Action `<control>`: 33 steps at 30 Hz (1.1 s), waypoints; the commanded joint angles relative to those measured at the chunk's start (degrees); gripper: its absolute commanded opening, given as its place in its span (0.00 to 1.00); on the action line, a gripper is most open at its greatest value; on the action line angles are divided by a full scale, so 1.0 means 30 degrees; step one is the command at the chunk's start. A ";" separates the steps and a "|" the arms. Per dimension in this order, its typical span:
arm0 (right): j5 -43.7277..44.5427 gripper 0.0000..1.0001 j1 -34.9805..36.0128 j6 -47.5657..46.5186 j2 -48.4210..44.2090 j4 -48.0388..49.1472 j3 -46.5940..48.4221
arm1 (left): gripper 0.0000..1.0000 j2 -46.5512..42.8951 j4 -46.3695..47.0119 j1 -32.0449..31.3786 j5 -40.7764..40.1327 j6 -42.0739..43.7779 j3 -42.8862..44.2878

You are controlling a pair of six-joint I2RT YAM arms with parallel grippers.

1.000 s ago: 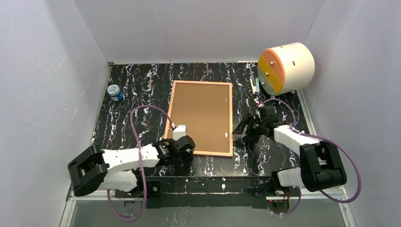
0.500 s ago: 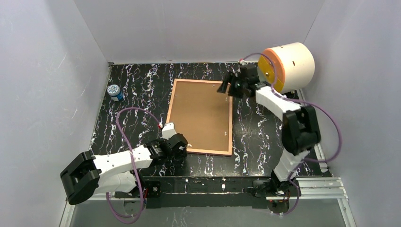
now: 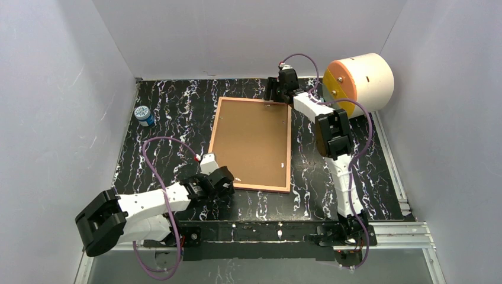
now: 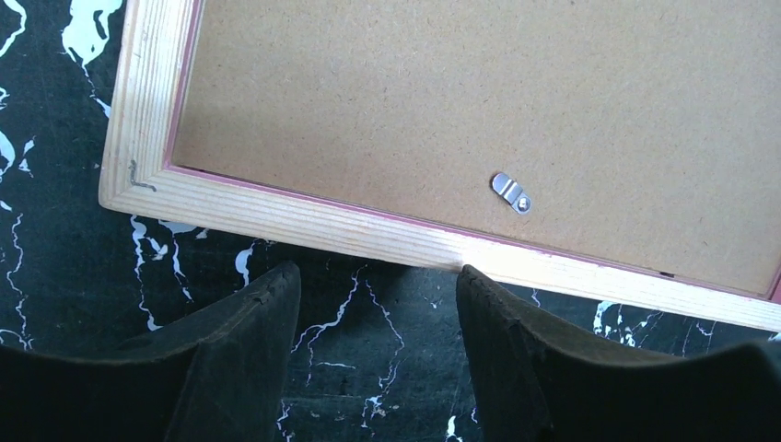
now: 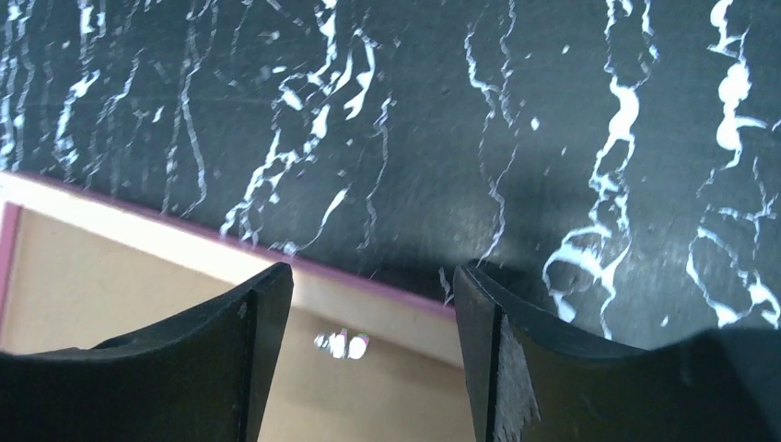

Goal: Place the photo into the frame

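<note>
Frame lies back-up, board in; I judge I'm on the clips. Left gripper and right gripper gape empty at opposite edges. Next, I nudge the far clip precisely.

Open black marbled tabletop flanked the central wood-backed frame, with a small blue jar upper left and a big white drum upper right.

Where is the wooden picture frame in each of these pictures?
Top external: the thin pink-edged wooden picture frame lies back-up mid-table, around a brown board.
Left wrist: its near edge and corner cross the upper picture, beyond the open left gripper.
Right wrist: its far edge slants across the lower left.
Shared landmark: the black white-veined tabletop.
</note>
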 commanded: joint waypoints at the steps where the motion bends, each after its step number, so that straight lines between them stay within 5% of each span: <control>1: 0.0711 0.73 -0.0214 -0.0719 0.1223 0.0771 0.1918 | 0.62 0.0892 -0.0375 0.0272 -0.0717 -0.0273 -0.0823; 6: 0.0217 0.77 -0.0238 -0.1945 0.1826 0.0414 0.1975 | 0.63 0.0984 -0.0223 0.0272 -0.0628 -0.0226 -0.0718; 10: -0.3360 0.76 -0.0561 -0.3860 0.1686 -0.1813 0.1773 | 0.57 0.1275 -0.2015 0.0954 -0.0776 -0.0908 0.0088; 18: -0.8438 0.75 -0.1683 -0.5875 -0.2226 -0.1958 -0.4654 | 0.49 0.1658 -0.3305 0.3658 -0.0537 0.1265 0.1508; 33: -0.8838 0.74 -0.0770 -0.4172 -0.7368 -0.2386 -1.1427 | 0.50 0.2991 -0.1957 0.8709 0.0490 0.4647 0.2406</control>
